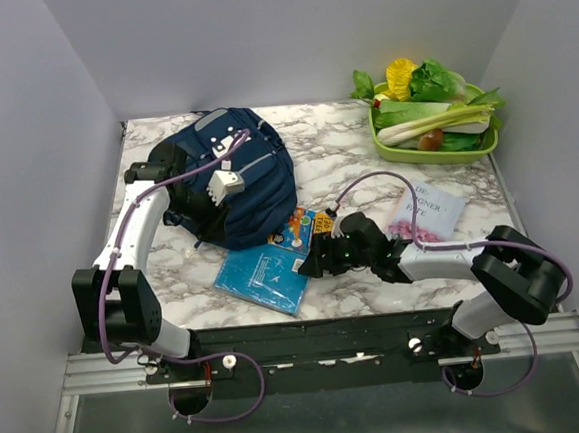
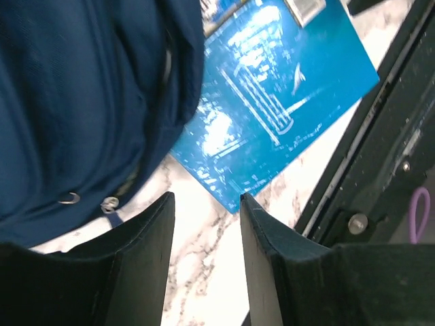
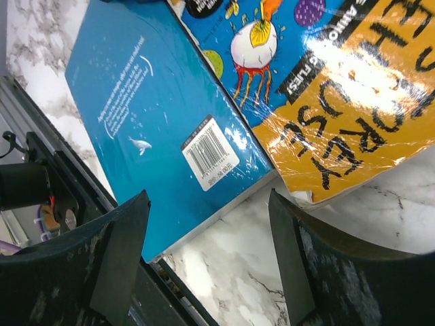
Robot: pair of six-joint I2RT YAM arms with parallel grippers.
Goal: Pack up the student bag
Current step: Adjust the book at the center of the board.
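The student bag (image 1: 236, 171) is a navy blue backpack lying at the back left of the marble table; it fills the left of the left wrist view (image 2: 81, 102). My left gripper (image 1: 208, 228) is open and empty at the bag's near edge, well above the table (image 2: 206, 198). A teal blue book (image 1: 264, 277) lies flat in front of the bag (image 2: 272, 95) (image 3: 156, 115). A colourful blue and orange book (image 1: 305, 227) (image 3: 326, 88) lies against its back edge. My right gripper (image 1: 315, 265) is open and empty, low by the teal book's right edge (image 3: 207, 200).
A white and pink book (image 1: 425, 214) lies at the right. A green tray (image 1: 485, 146) of vegetables stands at the back right. The table's black front rail (image 1: 318, 330) runs close in front of the teal book. Grey walls close in the table on three sides.
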